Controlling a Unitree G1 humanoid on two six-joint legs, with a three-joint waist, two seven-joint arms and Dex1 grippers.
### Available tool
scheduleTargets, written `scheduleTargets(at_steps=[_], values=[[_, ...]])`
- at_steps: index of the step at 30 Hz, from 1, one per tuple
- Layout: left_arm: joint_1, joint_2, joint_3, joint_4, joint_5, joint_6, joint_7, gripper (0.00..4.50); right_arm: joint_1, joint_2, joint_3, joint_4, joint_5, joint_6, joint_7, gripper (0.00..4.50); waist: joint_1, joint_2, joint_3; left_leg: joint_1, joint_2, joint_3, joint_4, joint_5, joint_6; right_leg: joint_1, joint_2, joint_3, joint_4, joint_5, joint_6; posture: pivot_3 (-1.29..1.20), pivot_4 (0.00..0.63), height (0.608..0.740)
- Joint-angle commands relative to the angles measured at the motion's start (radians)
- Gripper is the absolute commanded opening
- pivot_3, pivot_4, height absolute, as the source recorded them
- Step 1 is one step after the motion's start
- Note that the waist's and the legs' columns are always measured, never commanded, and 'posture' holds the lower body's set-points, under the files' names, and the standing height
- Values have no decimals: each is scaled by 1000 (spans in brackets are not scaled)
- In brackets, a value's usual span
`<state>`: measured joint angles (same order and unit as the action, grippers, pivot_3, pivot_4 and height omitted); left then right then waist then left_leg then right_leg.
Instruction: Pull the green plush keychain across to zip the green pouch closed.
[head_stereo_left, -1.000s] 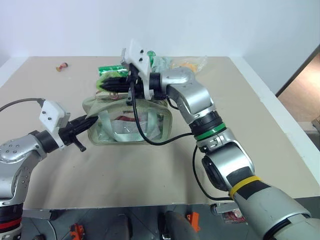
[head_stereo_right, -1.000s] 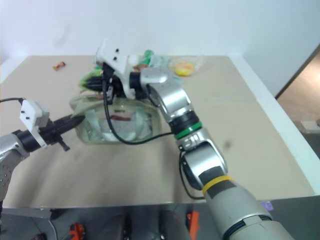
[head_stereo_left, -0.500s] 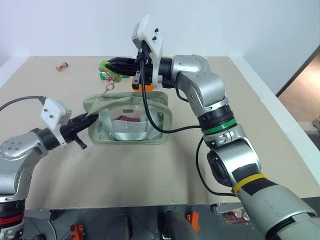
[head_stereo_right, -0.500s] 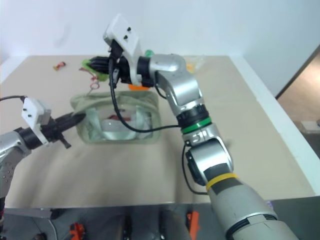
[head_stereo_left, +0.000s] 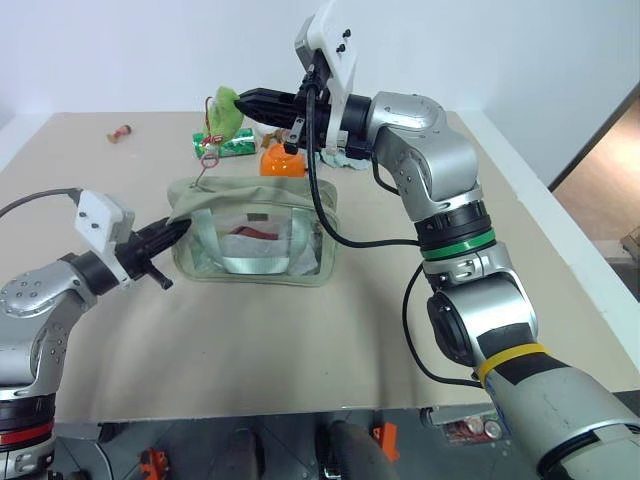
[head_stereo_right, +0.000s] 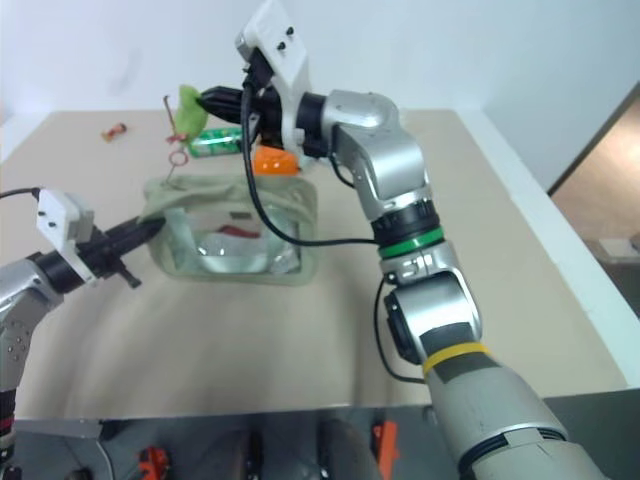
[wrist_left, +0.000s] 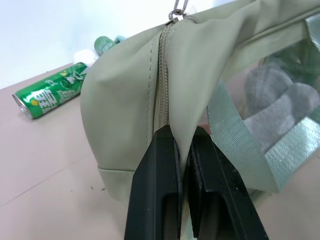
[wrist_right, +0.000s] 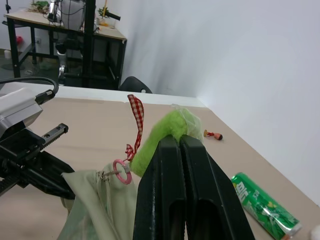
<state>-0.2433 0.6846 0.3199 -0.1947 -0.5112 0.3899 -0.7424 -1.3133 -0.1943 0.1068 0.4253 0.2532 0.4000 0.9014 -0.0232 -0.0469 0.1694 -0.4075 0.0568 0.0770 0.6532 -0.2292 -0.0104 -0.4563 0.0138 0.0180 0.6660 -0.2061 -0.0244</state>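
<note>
The green plush keychain (head_stereo_left: 224, 108) hangs above the table's far-left part, clamped in the right gripper (head_stereo_left: 250, 101), its pink loop at the green pouch (head_stereo_left: 255, 238) corner. The zip looks mostly open still. The left gripper (wrist_left: 182, 150) pinches that end's fabric; the left wrist view shows the zipper seam.

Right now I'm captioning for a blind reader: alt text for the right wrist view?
The right claw, shut, pinches the green plush keychain, whose pink loop joins the green pouch; a green can lies on the table.
</note>
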Motion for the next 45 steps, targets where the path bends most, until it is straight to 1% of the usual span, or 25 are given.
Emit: scheduleTargets(at_steps=[1,11,12,14,15,16,18,19,20,21,22,24,29,33,35,39,45], values=[[-20,2,39,-1,3,-30,28,0,1,-19,-36,-67,21,7,-15,4,0,0,0,0,0,0,0,0,0,0,0,0,0,0,0,0,150,740],[-21,13,19,8,18,-49,24,0,71,-69,-25,-134,45,96,-1,4,-1,0,0,0,0,1,0,0,0,0,0,0,0,0,0,0,150,740],[-19,14,14,6,20,-51,18,0,72,-70,-22,-132,44,97,0,550,-1,0,0,0,0,1,0,0,0,-1,0,0,0,0,0,0,150,740],[-16,9,9,1,18,-49,15,0,70,-66,-12,-116,28,78,-6,1131,-2,0,0,0,1,1,0,0,0,-1,0,0,0,0,-1,0,150,740],[-14,6,9,-5,8,-39,13,0,69,-64,-1,-107,20,66,4,1537,-2,0,0,0,1,1,0,0,0,-1,1,0,0,0,-1,0,150,740],[-10,3,10,-13,-2,-28,10,0,67,-61,7,-95,12,51,9,1835,-2,0,0,0,1,1,0,0,0,-1,1,0,0,0,-1,0,150,740],[15,6,9,-33,-18,-12,-7,0,48,-53,22,-44,-22,-16,2,2624,-2,0,0,0,2,1,0,0,0,-1,2,0,0,0,-1,0,150,740],[33,10,8,-41,-23,-9,-19,0,34,-50,28,-14,-36,-48,5,2888,-3,0,0,0,2,1,0,0,0,-1,2,1,0,0,-1,0,150,740],[52,14,9,-48,-28,-5,-28,0,19,-47,32,20,-48,-76,9,3333,-3,0,0,0,2,2,0,0,0,-1,2,1,0,0,-1,0,150,740],[82,20,16,-64,-38,3,-42,0,-13,-39,36,93,-67,-128,11,3532,-3,0,0,0,1,1,0,0,0,-1,1,1,0,0,-1,0,150,740],[105,23,24,-80,-55,17,-51,0,-41,-31,40,160,-86,-177,8,3930,-6,0,0,0,1,1,0,0,0,-1,1,1,0,0,-1,0,150,740],[146,32,33,-113,-90,50,-69,0,-86,-16,53,287,-132,-281,-11,4477,-11,0,0,0,1,3,0,0,0,-2,1,1,0,1,-1,0,150,740],[212,53,51,-158,-136,94,-89,0,-165,27,51,541,-205,-463,-52,4477,-12,0,0,1,1,2,-1,0,0,-1,1,1,0,0,-2,0,150,740],[204,60,60,-156,-140,94,-78,0,-193,42,58,657,-253,-540,-46,4477,-11,0,0,0,0,1,-1,0,0,-1,0,1,0,0,-2,0,150,740],[192,66,60,-155,-132,86,-76,0,-180,48,77,674,-273,-569,15,4477,-12,0,0,0,0,2,-1,0,0,-1,0,2,0,0,-2,0,150,740],[174,71,64,-153,-119,75,-64,0,-143,50,85,636,-266,-566,129,4477,-12,0,0,0,0,1,-2,0,0,-1,0,1,0,0,-2,0,150,740],[131,81,56,-160,-119,79,-57,0,-85,60,87,565,-264,-527,195,4477,-10,0,0,0,0,1,-2,0,0,-1,0,1,0,-1,-3,0,150,740]])
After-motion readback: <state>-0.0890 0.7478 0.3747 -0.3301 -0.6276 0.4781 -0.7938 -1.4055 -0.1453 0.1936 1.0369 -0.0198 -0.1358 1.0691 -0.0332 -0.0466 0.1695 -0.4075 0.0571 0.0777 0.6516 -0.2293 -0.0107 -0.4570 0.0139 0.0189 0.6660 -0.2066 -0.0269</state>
